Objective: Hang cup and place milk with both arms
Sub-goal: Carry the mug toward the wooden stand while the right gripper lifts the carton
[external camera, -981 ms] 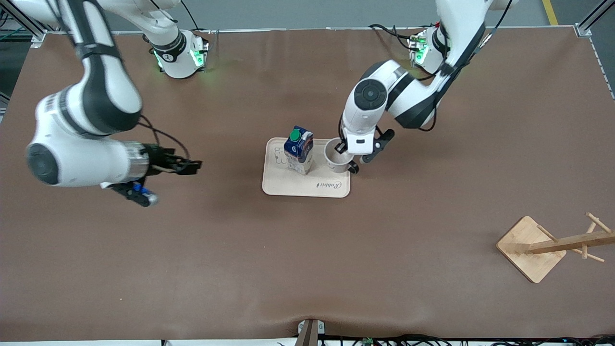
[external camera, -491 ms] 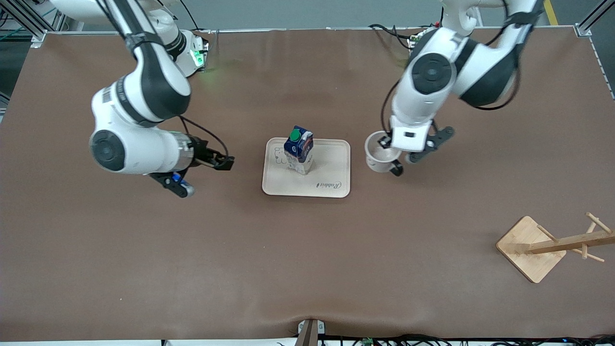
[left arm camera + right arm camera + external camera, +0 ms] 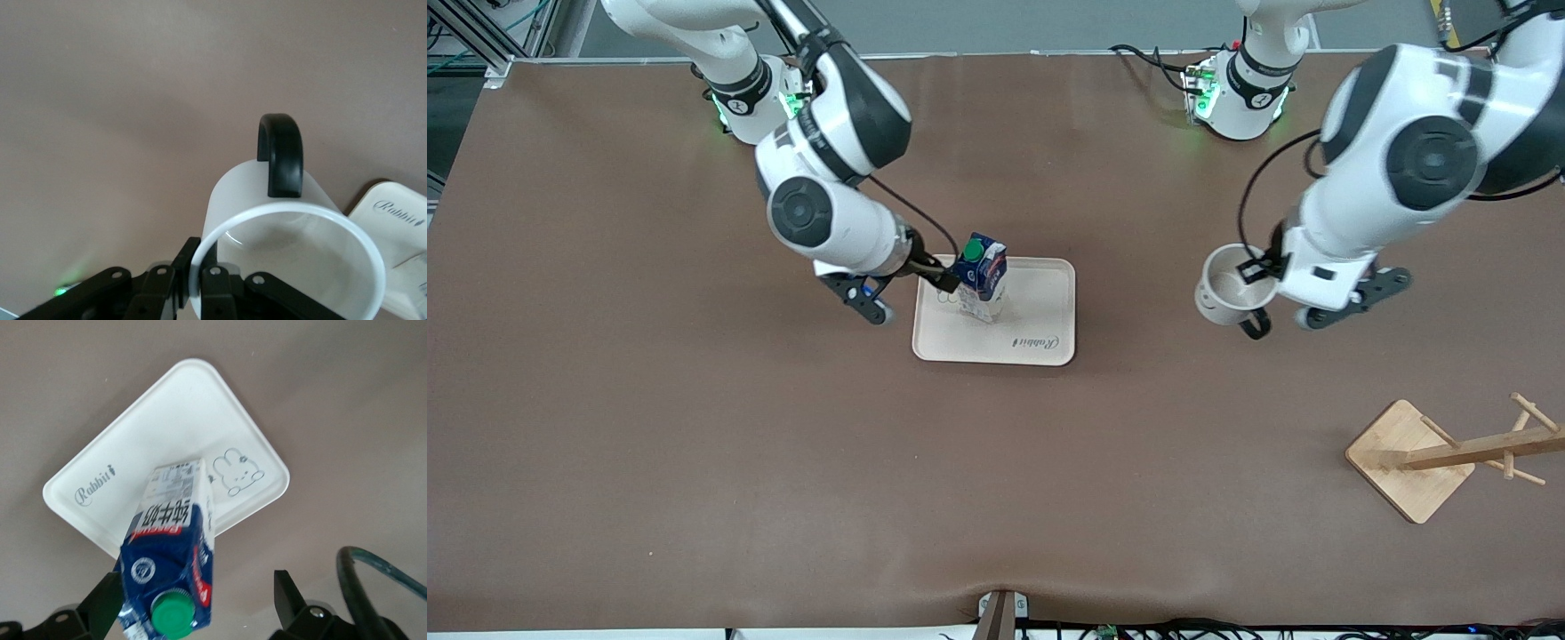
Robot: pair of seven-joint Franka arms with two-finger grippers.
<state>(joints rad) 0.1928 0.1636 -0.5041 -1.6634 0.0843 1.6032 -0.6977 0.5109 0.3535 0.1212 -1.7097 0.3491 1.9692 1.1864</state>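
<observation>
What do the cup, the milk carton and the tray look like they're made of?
Cup: glazed ceramic probably, smooth white wall, glossy black handle.
Milk carton: coated printed paperboard, folded gable top, green plastic-looking cap.
Tray: matte cream, likely plastic or melamine, rounded molded rim.

Left arm: reaches out from its base, elbow high, wrist bent down; left hand (image 3: 1260,283) up in the air, fingers (image 3: 215,288) pinched shut on a rim.
Right arm: reaches out over the table, forearm sloping down; right hand (image 3: 953,277) spread wide, fingers (image 3: 288,592) apart.
</observation>
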